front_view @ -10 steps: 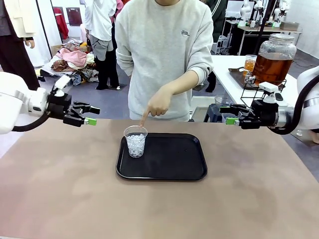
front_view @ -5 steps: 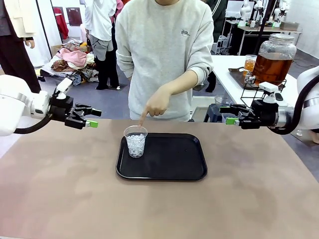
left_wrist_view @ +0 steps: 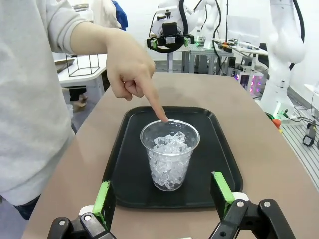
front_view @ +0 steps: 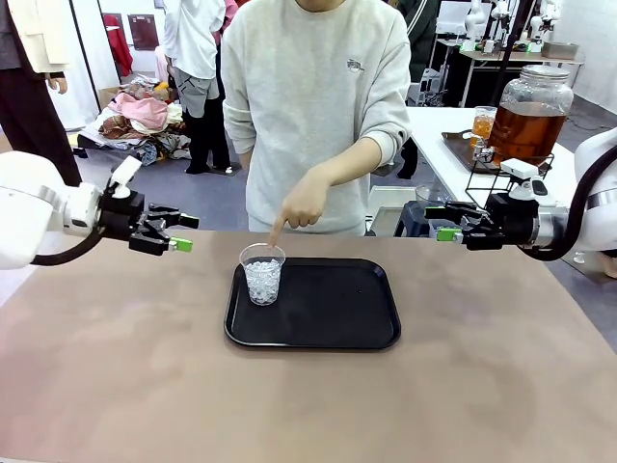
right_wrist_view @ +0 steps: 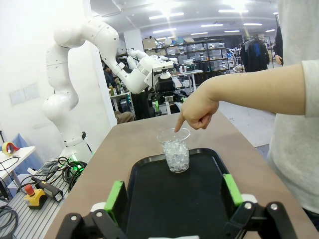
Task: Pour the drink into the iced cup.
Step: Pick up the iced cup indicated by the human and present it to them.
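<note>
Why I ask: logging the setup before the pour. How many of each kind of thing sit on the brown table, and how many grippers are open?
Clear cup of ice: 1
Black tray: 1
Open grippers: 2 (left gripper, right gripper)
Total: 4

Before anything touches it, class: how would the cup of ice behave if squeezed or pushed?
The cup looks like thin clear plastic, so it probably flexes when squeezed. The ice inside likely steadies it. On the smooth tray it may slide, not tip.
</note>
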`<state>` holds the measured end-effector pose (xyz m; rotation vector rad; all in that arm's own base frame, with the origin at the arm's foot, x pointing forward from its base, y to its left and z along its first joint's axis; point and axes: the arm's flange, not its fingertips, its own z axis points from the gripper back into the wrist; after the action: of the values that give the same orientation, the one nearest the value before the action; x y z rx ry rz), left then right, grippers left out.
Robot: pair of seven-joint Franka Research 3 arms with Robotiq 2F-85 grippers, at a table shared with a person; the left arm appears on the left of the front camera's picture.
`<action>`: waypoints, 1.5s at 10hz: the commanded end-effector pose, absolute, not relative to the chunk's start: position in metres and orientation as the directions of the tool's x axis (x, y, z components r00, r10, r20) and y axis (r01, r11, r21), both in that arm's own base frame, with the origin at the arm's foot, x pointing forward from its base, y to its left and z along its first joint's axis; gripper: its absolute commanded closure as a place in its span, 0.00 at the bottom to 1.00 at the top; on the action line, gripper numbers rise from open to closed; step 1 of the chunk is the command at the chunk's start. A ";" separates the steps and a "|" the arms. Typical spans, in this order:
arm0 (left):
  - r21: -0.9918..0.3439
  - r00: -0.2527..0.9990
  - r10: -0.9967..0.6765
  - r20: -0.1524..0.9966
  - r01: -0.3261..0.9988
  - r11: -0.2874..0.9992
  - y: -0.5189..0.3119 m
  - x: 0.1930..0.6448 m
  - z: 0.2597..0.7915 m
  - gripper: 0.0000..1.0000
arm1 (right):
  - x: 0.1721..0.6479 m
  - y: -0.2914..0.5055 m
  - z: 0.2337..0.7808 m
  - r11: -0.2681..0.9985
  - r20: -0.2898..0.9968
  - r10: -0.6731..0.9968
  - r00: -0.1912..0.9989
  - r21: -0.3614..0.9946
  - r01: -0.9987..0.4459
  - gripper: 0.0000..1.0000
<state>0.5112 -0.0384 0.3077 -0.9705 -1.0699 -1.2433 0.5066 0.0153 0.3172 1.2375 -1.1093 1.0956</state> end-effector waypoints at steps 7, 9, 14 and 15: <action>0.057 -0.039 -0.157 0.987 0.992 0.112 -0.080 0.514 0.239 0.00 | 0.508 0.016 0.321 0.034 0.989 0.021 0.147 0.146 -0.989 0.00; 0.058 -0.041 -0.157 0.987 0.992 0.108 -0.085 0.515 0.230 0.00 | 0.508 0.016 0.321 0.034 0.989 0.021 0.147 0.146 -0.989 0.00; 0.025 -0.010 -0.164 0.986 0.995 0.092 -0.083 0.512 0.229 0.00 | 0.508 0.016 0.321 0.034 0.989 0.021 0.147 0.146 -0.989 0.00; 0.025 -0.010 -0.164 0.986 0.995 0.092 -0.083 0.512 0.229 0.00 | 0.508 0.016 0.321 0.034 0.989 0.021 0.147 0.146 -0.989 0.00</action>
<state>0.5135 -0.0830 0.2290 -1.0121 -1.1431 -1.2264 0.5066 0.0154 0.3171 1.2376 -1.1092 1.0956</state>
